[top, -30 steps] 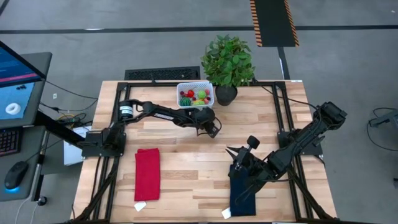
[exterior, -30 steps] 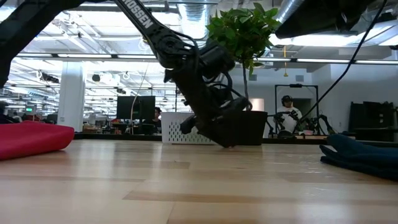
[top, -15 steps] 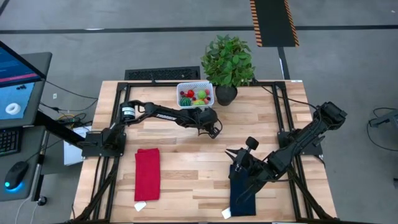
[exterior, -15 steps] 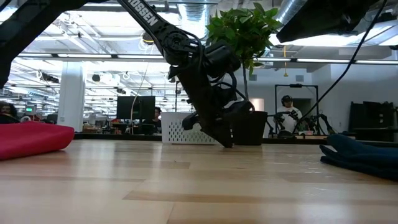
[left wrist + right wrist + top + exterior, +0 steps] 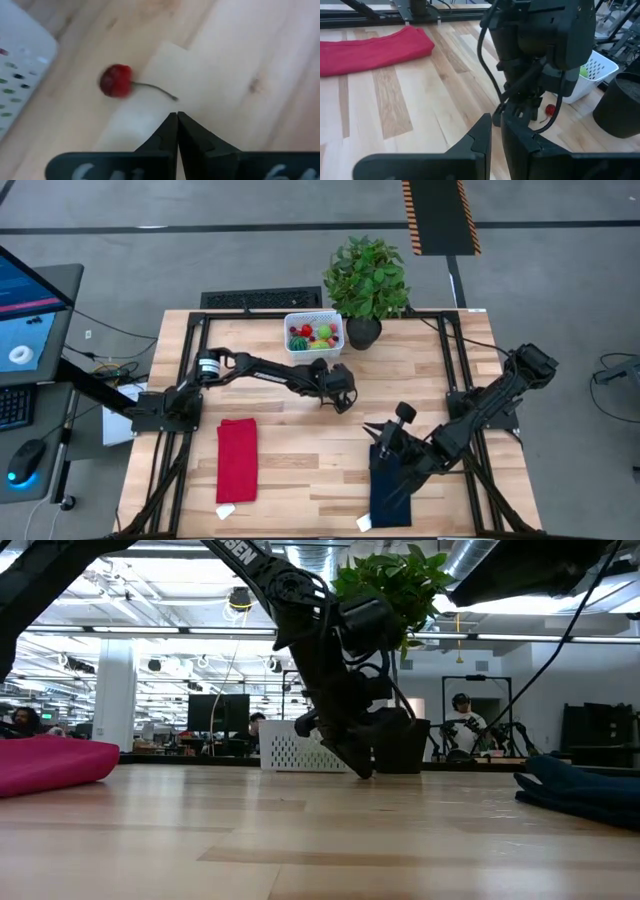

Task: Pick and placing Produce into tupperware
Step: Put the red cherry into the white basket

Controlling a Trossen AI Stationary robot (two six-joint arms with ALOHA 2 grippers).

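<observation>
a grey concrete floor (image 5: 250,250) surrounds the wooden table (image 5: 290,450). a monitor (image 5: 25,315) glows beyond the table's left edge. behind it, an open office has ceiling strip lights (image 5: 130,630), a white pillar (image 5: 117,695) and desks.

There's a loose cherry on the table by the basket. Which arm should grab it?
Left. The left gripper hangs right over the cherry, beside the white basket, fingers shut. The right gripper waits over the dark blue cloth, farther off.
</observation>
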